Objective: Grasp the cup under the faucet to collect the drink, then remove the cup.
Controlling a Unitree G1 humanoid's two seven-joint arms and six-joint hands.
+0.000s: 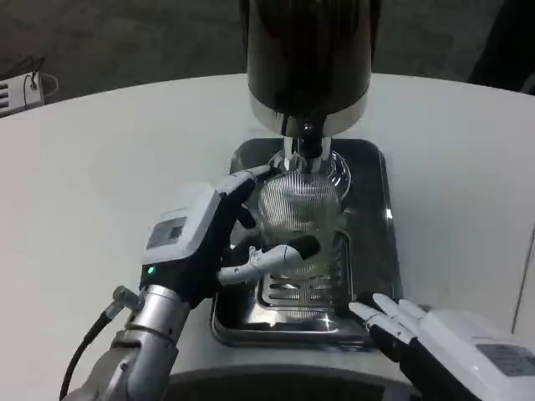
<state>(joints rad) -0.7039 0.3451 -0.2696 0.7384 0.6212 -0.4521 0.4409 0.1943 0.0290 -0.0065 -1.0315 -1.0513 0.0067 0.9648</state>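
Note:
A clear ribbed cup (303,210) stands on the drip tray (368,251), right below the small black faucet (311,144) of the dark drink dispenser (309,50). My left hand (201,238) reaches in from the left and is letting go of the cup: its upper fingers (249,180) lie against the cup's left rear side and its thumb (280,253) crosses the cup's lower front. No liquid is discernible in the cup. My right hand (447,342) hovers at the table's near right, fingers stretched out toward the tray's front corner, holding nothing.
The silver tray has a slotted grate (301,290) in front of the cup and a raised rim (284,338) at the near side. The dispenser's silver band (311,117) overhangs the cup. White table (100,167) spreads to the left and right.

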